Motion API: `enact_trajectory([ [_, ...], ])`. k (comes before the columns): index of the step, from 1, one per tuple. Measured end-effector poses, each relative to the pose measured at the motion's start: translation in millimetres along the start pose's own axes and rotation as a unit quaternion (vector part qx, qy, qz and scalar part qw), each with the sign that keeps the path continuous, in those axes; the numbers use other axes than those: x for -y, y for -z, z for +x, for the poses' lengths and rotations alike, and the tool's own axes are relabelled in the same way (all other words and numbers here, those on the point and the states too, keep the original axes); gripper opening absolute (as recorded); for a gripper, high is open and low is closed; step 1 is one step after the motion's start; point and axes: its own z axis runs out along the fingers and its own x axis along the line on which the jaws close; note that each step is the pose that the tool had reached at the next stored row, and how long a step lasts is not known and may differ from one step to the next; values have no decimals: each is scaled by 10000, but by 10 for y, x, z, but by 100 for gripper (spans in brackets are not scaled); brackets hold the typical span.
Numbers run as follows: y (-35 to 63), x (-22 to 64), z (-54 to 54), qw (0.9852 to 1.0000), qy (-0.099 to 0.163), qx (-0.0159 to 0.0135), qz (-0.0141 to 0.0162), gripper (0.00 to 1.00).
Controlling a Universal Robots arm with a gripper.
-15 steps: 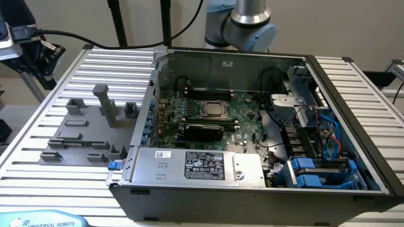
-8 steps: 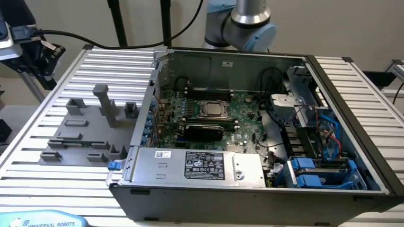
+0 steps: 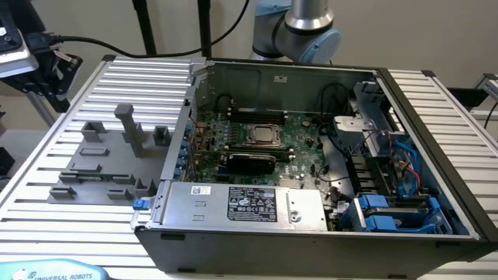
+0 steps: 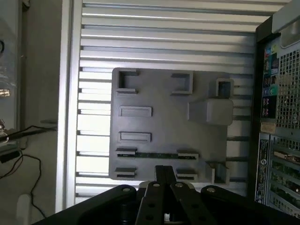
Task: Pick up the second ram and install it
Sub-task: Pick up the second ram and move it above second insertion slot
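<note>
One green stick, the second ram (image 4: pixel 154 155), lies slotted in the grey fixture (image 4: pixel 164 119) at nine o'clock from the computer case (image 3: pixel 272 76) in the exterior view; the claw (image 4: pixel 162 169) poised near it is pinched fully closed and empty, so descending like that could jab the board instead of straddling it.

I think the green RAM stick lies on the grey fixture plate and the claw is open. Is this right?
Not quite: the wrist view shows the claw shut. The green RAM stick does lie on the grey fixture plate.
</note>
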Motion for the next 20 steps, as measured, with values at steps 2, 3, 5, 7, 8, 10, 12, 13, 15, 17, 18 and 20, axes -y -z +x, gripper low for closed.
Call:
enact_trajectory([
  [2,-16,1,0,9998,180,-8,-4,11],
  [3,-25,1,0,9996,270,-13,-6,11],
  [5,-43,2,1,9990,457,-21,-9,11],
  [7,-60,3,1,9980,636,-30,-13,11],
  [8,-68,3,1,9973,729,-34,-15,11],
  [10,-85,4,2,9959,908,-43,-19,11],
  [12,-102,5,2,9940,1089,-52,-23,11],
  [13,-111,5,2,9930,1179,-56,-25,11],
  [15,-127,6,3,9907,1357,-65,-28,11],
  [17,-143,7,3,9881,1534,-74,-32,11],
  [18,-152,7,3,9866,1631,-78,-34,11],
  [20,-168,8,3,9835,1808,-87,-38,11],
])
